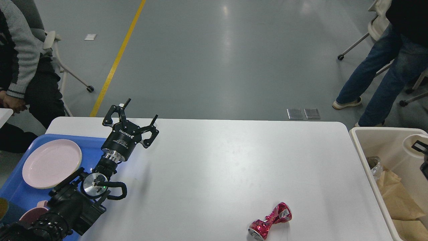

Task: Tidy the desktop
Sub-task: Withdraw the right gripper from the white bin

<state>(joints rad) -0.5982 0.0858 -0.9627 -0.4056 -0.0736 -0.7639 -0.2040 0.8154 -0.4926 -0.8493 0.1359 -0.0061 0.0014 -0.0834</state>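
Note:
The white desktop (217,167) fills the middle of the head view. A crushed red can (270,221) lies on it near the front right. My left gripper (132,117) is open and empty, held above the desktop's back left by the blue tray (92,147). My right gripper (418,146) shows only at the right edge, over the cream bin (355,134). One black finger sits on the rim of a white paper cup (412,144) being let go over the bin; the rest of the arm is out of view.
The blue tray holds a pink plate (51,163), a pink bowl (31,214) and a dark cup (5,207). The bin holds brown paper (398,197). One person sits at the far left (20,67); another stands at the far right (384,67).

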